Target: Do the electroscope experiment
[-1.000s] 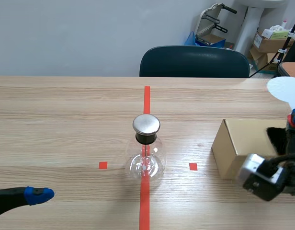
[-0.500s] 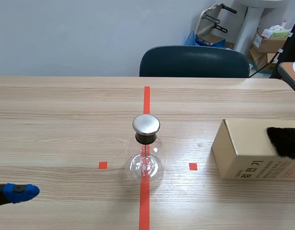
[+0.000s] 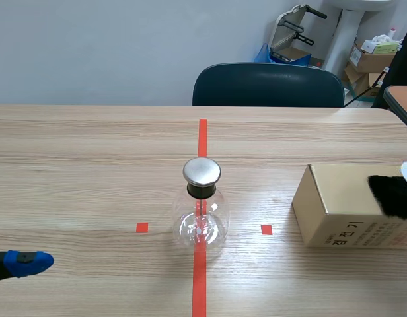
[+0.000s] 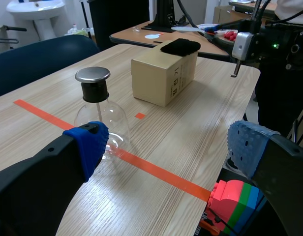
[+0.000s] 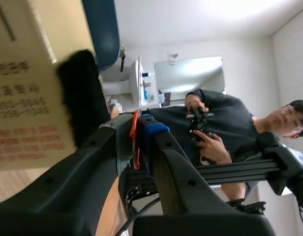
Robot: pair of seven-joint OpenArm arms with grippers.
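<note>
Cardboard box (image 3: 335, 198): Korean print, seemingly "검전기".

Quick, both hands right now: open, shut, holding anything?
Left hand: open, holding nothing.
Right hand: shut on a thin orange-red strip; what it is cannot be told.

We see room to pass on the table (image 3: 84, 165) left of the glass flask (image 3: 201, 214); the brown box (image 3: 335, 208) stands at its right.
</note>
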